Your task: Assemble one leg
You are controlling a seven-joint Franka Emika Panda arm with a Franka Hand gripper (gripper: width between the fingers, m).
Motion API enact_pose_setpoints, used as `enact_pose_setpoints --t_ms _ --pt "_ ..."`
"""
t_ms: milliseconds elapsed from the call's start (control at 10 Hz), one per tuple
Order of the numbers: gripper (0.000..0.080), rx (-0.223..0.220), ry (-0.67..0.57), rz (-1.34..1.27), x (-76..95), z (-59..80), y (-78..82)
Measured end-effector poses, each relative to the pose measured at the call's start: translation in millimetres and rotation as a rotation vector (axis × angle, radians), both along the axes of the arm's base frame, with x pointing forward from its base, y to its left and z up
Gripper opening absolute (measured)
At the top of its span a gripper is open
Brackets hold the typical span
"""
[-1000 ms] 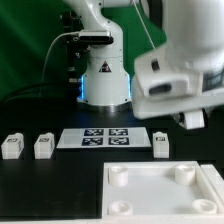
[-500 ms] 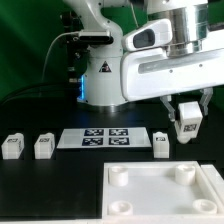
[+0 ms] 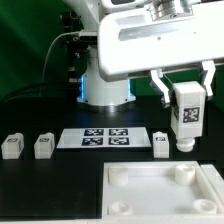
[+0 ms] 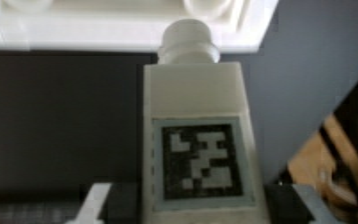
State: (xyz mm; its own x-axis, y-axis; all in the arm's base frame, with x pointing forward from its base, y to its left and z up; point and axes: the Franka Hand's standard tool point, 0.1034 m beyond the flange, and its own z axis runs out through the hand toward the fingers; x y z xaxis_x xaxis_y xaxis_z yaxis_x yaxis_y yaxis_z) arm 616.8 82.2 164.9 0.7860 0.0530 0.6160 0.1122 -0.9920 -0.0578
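My gripper (image 3: 187, 95) is shut on a white leg (image 3: 187, 116) and holds it upright in the air, tag facing the camera, peg end pointing down. It hangs short of the edge of the white tabletop (image 3: 150, 190), not over a socket. In the wrist view the leg (image 4: 194, 130) fills the middle, held between the fingers (image 4: 108, 200), with its round peg aimed at the tabletop's edge (image 4: 87, 25). Three more legs stand on the table: two at the exterior view's left (image 3: 11, 147) (image 3: 43, 146) and one near the held leg (image 3: 161, 142).
The marker board (image 3: 105, 137) lies flat between the loose legs. The robot base (image 3: 105, 85) stands behind it. The tabletop has round sockets at its corners, such as the far left one (image 3: 119, 175).
The gripper has come into clear view with the leg and has risen slightly, shifting toward the exterior view's left; the leg now hangs short of the tabletop's edge.
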Motion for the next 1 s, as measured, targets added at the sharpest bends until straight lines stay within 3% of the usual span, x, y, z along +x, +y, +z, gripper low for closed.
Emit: enact_pose_setpoints --t_ms 100,200,300,400,500,800,1000 --pt "0.0294 -0.008 -0.059 -0.013 -5.3 -3.9 -4.6" --pt "0.0294 -0.008 -0.055 -0.018 -10.0 -19.7 -6.6" --pt "0.0294 -0.002 0.034 -0.002 -13.1 -27.2 -2.5" --pt "0.0294 -0.003 0.008 -0.007 -10.0 -21.4 -3.6" --pt "0.0294 -0.001 0.017 -0.004 -11.4 -26.6 -1.3" --pt "0.0294 0.016 0.026 0.029 -3.8 -50.3 30.2" --pt "0.0294 0.018 0.028 0.027 3.0 -55.4 30.2"
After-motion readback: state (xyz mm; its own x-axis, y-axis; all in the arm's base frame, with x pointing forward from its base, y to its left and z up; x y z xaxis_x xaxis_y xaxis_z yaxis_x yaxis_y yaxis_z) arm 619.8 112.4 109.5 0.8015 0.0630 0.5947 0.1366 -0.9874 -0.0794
